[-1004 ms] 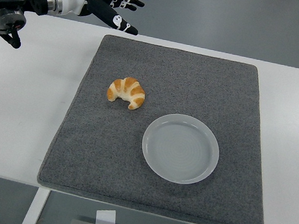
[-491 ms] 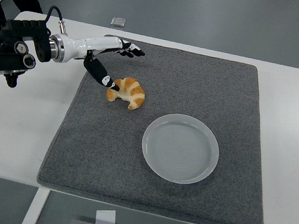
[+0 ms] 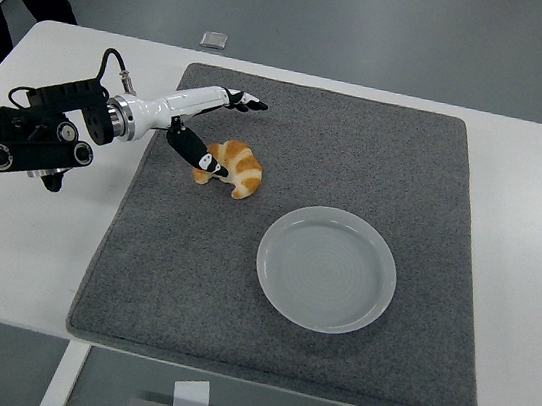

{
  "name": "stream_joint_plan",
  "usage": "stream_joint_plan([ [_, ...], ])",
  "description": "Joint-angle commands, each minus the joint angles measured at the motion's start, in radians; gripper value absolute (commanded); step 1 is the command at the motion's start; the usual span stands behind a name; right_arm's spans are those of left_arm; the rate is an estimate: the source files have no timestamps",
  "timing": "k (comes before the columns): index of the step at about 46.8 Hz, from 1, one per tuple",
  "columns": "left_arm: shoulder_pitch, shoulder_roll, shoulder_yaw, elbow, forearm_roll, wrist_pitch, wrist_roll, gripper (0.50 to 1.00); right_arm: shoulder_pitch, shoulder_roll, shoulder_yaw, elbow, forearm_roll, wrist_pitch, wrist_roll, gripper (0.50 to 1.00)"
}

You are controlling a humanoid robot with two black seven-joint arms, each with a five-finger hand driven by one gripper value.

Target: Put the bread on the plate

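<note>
Bread is the story at this white table (image 3: 31,260): a golden, crescent-shaped croissant (image 3: 235,167) lies on the large grey felt mat (image 3: 281,346), up and left of the round, pale translucent plate (image 3: 326,268), near it but not touching. My left hand (image 3: 204,123), white-shelled with black fingertips, reaches in from the left edge, lower and closer to the roll than before. My thumb (image 3: 197,153) now hovers over the croissant's left part, while my fingers (image 3: 242,100) stretch out flat above and beyond it, apart from it. The hand is spread, not closed on anything. The croissant has not shifted over the last second, and the plate sits bare. I judge this as the last of the approach: the fingers must next fold down over the roll's far side before any lift toward the plate. My right hand is out of view.
</note>
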State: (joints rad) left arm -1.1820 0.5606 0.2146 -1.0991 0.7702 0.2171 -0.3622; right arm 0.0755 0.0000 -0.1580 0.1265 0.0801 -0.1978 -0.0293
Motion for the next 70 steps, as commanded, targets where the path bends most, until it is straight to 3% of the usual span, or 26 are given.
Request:
stream_joint_plan([
  [1,0.008,-0.014,-0.004,0.016,0.001,0.001,0.000,0.992,0.000,0.000,0.000,-0.001,0.000,-0.002,0.000,0.952],
  [13,0.038,-0.071,-0.003,0.113,0.011,-0.001,0.000,0.992,0.000,0.000,0.000,-0.002,0.001,0.000,0.000,0.952],
  [42,0.082,-0.136,-0.004,0.188,0.012,-0.001,-0.003,0.992,0.001,0.000,-0.002,-0.004,0.001,0.000,0.000,0.952],
  [51,0.101,-0.166,-0.006,0.226,0.012,0.001,-0.044,0.986,0.000,0.000,-0.002,-0.004,0.001,0.000,-0.001,0.952],
  [57,0.101,-0.169,-0.006,0.235,0.011,0.001,-0.054,0.926,0.000,0.000,-0.002,-0.004,0.001,-0.002,0.000,0.952],
  [60,0.101,-0.168,-0.006,0.235,0.012,0.001,-0.054,0.821,0.000,0.000,-0.002,-0.004,0.001,0.000,0.000,0.952],
  [62,0.101,-0.169,-0.006,0.235,0.012,0.001,-0.054,0.778,0.000,0.000,-0.002,-0.005,0.001,-0.002,0.000,0.952],
  [70,0.093,-0.168,-0.007,0.235,0.012,0.001,-0.054,0.696,0.000,0.000,-0.002,-0.005,0.001,0.000,-0.001,0.952],
])
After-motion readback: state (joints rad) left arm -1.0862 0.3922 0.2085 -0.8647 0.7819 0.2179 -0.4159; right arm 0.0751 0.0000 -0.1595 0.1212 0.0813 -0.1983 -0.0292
